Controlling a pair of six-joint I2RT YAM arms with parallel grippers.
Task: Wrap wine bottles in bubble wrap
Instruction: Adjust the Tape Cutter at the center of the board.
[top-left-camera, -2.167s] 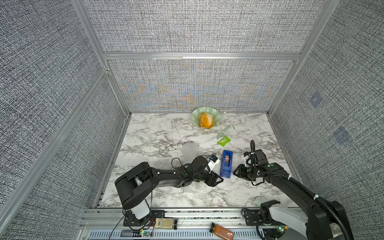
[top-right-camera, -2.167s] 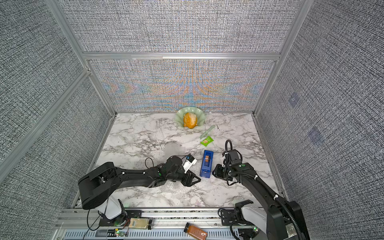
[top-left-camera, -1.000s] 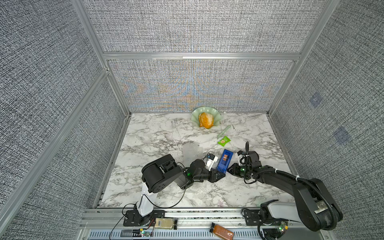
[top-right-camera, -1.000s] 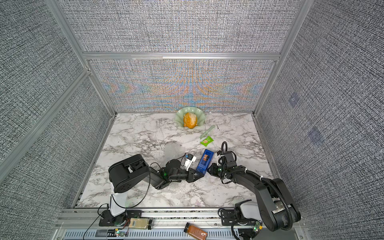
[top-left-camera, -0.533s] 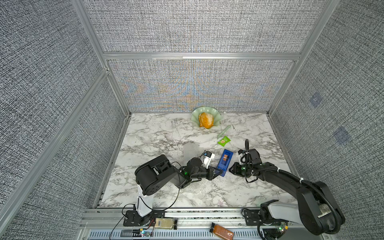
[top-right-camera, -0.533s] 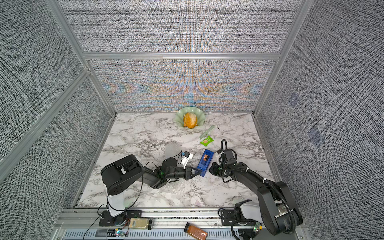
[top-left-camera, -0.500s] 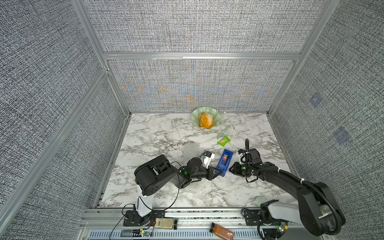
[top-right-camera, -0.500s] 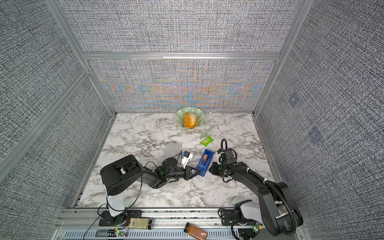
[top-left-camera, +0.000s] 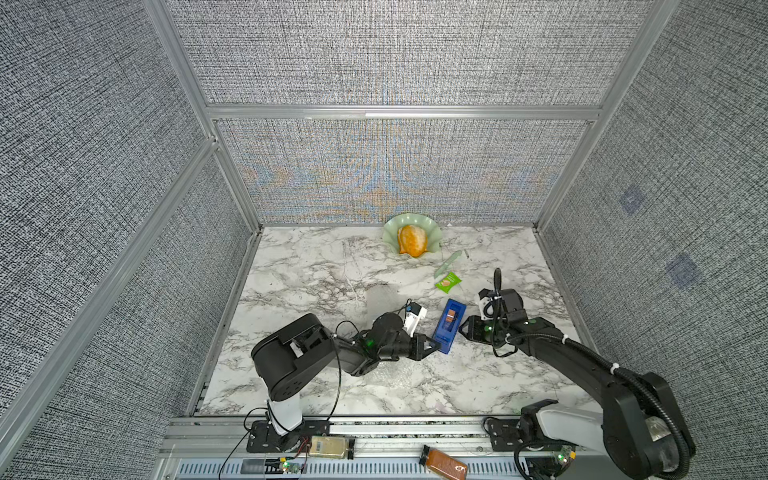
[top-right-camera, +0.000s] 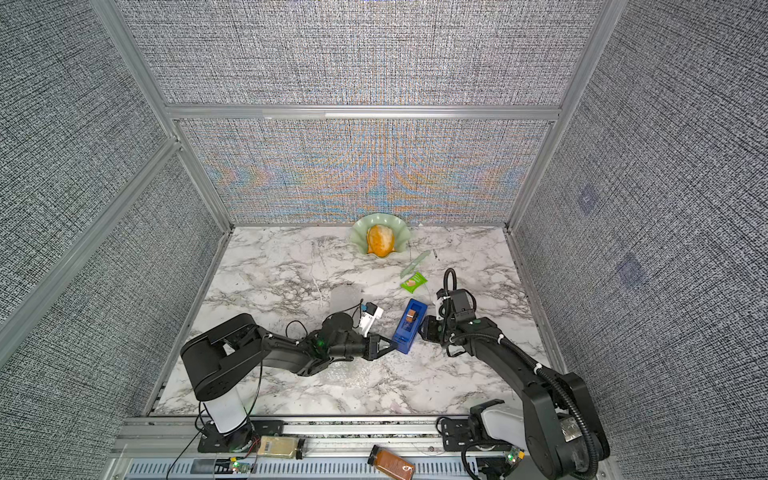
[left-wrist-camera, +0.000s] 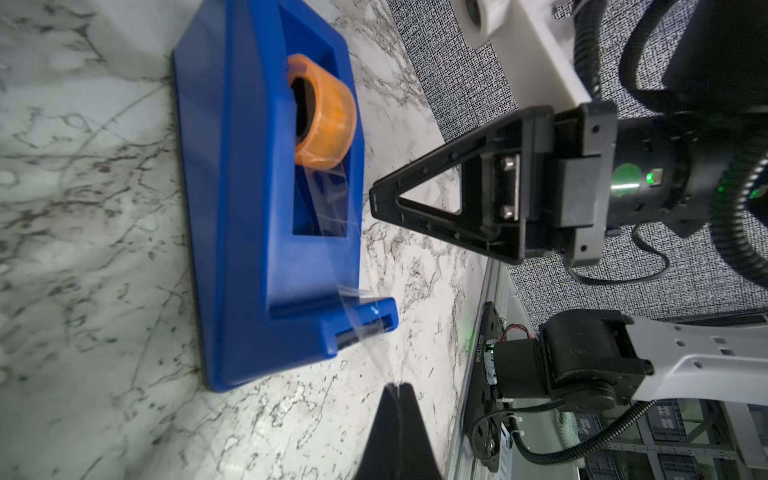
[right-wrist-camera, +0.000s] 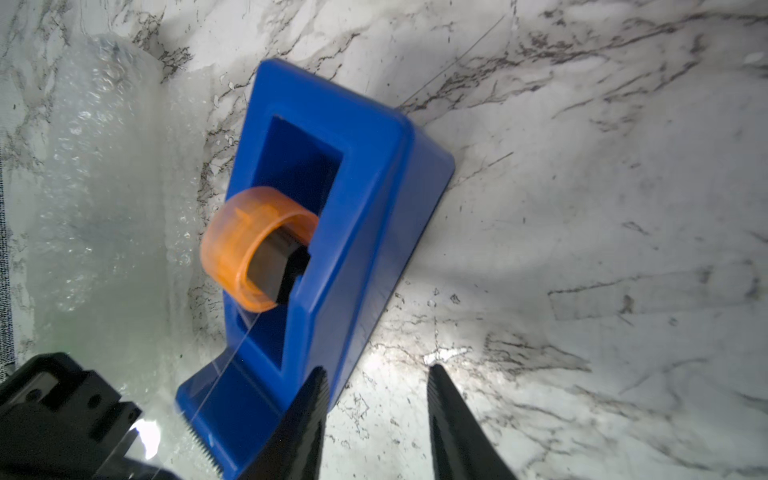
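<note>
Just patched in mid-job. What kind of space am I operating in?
Likely an enclosed robot test cell, not a packing room: grey fabric wall panels in aluminium framing box in a marble-pattern tabletop, and the left arm and right arm are mounted on a rail at its front edge.

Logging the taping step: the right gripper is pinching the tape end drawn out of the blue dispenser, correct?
Not quite. The left gripper, not the right, is pinching the tape end drawn out of the blue dispenser. The left wrist view shows it.
</note>
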